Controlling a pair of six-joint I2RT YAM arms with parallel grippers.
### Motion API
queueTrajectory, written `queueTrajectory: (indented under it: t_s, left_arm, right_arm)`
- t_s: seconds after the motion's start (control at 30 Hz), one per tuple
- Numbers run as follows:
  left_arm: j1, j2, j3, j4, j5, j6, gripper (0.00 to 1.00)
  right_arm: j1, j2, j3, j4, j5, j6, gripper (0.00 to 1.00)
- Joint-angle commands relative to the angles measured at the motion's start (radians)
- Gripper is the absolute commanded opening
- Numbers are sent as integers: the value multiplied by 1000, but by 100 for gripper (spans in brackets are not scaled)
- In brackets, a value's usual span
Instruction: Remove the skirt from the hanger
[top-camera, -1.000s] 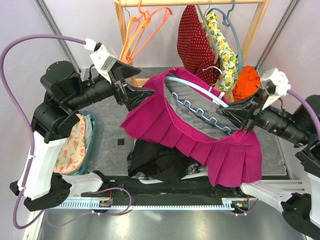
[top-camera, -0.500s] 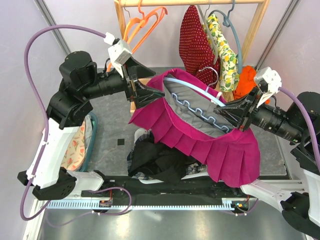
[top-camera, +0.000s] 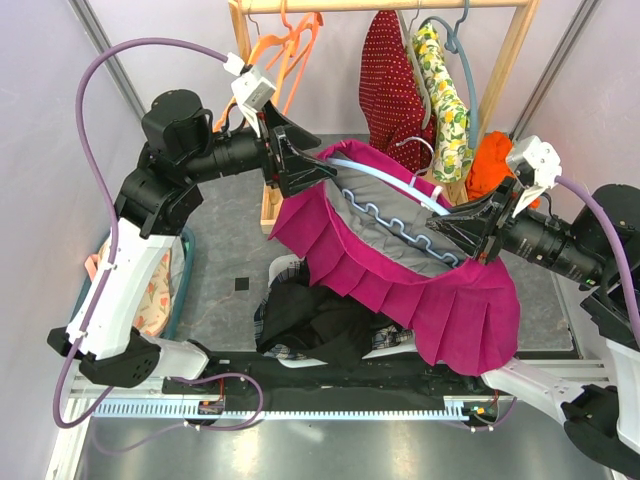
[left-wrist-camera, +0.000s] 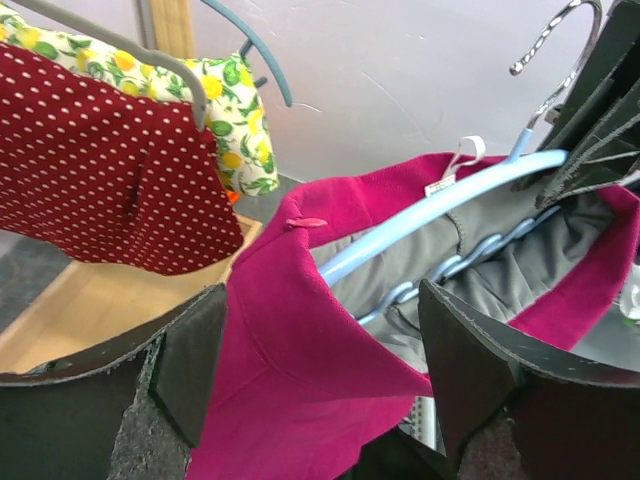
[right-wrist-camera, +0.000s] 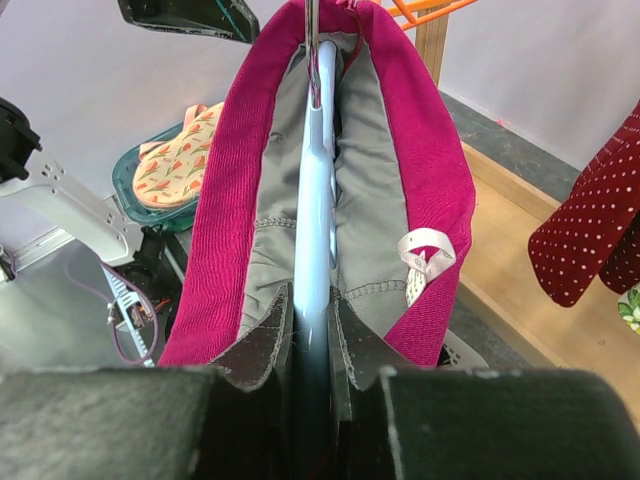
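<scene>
The magenta pleated skirt (top-camera: 430, 300) with grey lining hangs on a light blue hanger (top-camera: 385, 172), held in the air over the table. My right gripper (top-camera: 452, 228) is shut on the hanger's bar (right-wrist-camera: 316, 180), inside the waistband. My left gripper (top-camera: 312, 172) is open at the skirt's far left end. In the left wrist view the magenta waistband corner (left-wrist-camera: 300, 340) lies between the wide-apart fingers (left-wrist-camera: 190, 365), not pinched. The hanger (left-wrist-camera: 440, 205) and its metal hook show there too.
A wooden rack (top-camera: 243, 60) at the back carries orange hangers (top-camera: 290, 45), a red dotted garment (top-camera: 385, 85) and a lemon-print garment (top-camera: 447, 105). An orange cloth (top-camera: 493, 165) lies at right. Dark clothes (top-camera: 310, 320) lie under the skirt. A teal basket (top-camera: 180, 290) stands left.
My left arm has swung right, bringing its open gripper onto the skirt's left waistband end. The skirt's left side shifted right. The right gripper has kept hold of the hanger.
</scene>
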Motion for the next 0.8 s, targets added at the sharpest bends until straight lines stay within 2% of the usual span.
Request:
queueTrajectory:
  t_s: [0.0, 0.1, 0.13, 0.2, 0.23, 0.3, 0.33, 0.37, 0.4, 0.63, 0.77]
  left_arm:
    - [3, -17, -9, 47, 60, -52, 83]
    - [3, -15, -24, 45, 66, -42, 74]
    - [3, -12, -26, 45, 66, -37, 65]
    - [3, -3, -15, 34, 51, -33, 55]
    - [3, 15, -5, 18, 55, -19, 39]
    - [4, 29, 17, 11, 58, -14, 24]
    - [6, 37, 20, 13, 58, -19, 10]
    - [7, 37, 26, 13, 57, -19, 5]
    - [7, 38, 29, 11, 57, -17, 2]
    - [4, 64, 135, 7, 38, -9, 2]
    - [-14, 132, 326, 13, 50, -35, 4]
  right_arm:
    - [0, -17, 18, 144, -15, -5, 0]
    - [0, -16, 12, 155, -24, 1, 0]
    - [1, -16, 7, 161, -28, 6, 0]
    - [0, -20, 3, 170, -28, 12, 0]
    - [0, -22, -1, 170, -29, 12, 0]
    - [1, -26, -7, 175, -29, 16, 0]
    - [0, -28, -8, 173, -29, 17, 0]
    - [1, -29, -8, 172, -28, 17, 0]
    - [0, -29, -11, 170, -25, 17, 0]
    - [0, -31, -54, 204, -58, 47, 0]
    - [0, -20, -128, 280, -75, 92, 0]
